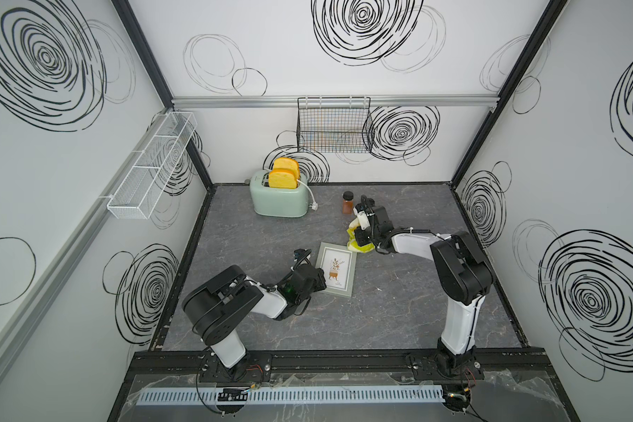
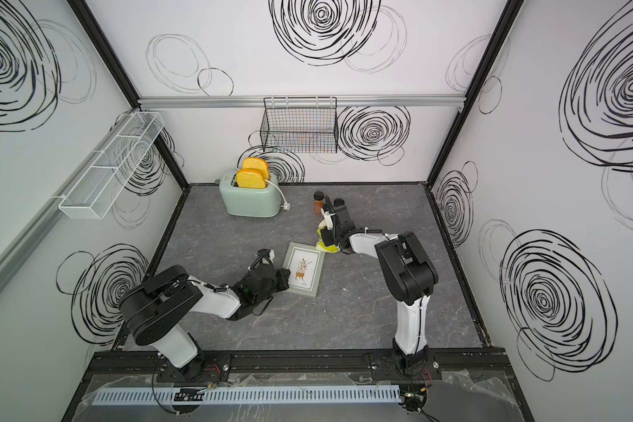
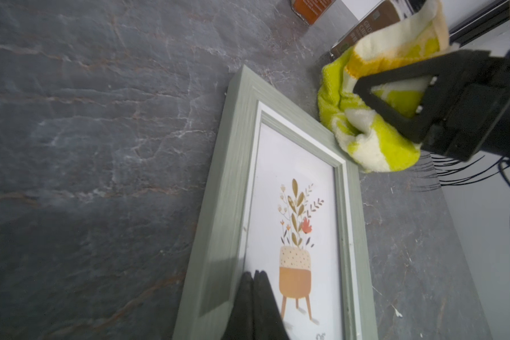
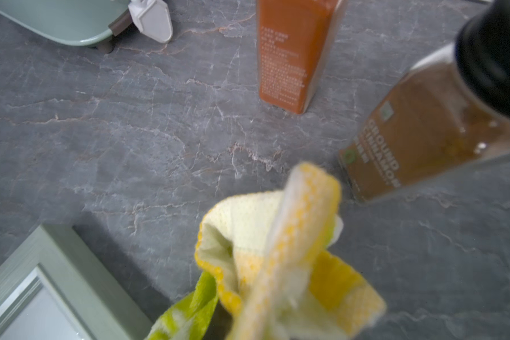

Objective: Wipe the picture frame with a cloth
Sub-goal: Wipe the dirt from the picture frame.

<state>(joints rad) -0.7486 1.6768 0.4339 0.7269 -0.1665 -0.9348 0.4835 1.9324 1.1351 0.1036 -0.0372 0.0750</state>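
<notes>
We see the picture frame (image 1: 337, 269) lying flat on the grey tabletop (image 1: 399, 310), in front of the toaster (image 1: 278, 199). Our left hand (image 3: 255, 275) is closed with nothing between its fingers, its tips pressing on the frame's glass near the frame's left edge. Our right hand (image 3: 362, 97) grips the bunched cloth (image 3: 374, 138), which hangs at the frame's far right corner, touching or just beside it. Beyond the frame stand two spice jars (image 4: 292, 53), close to the cloth.
</notes>
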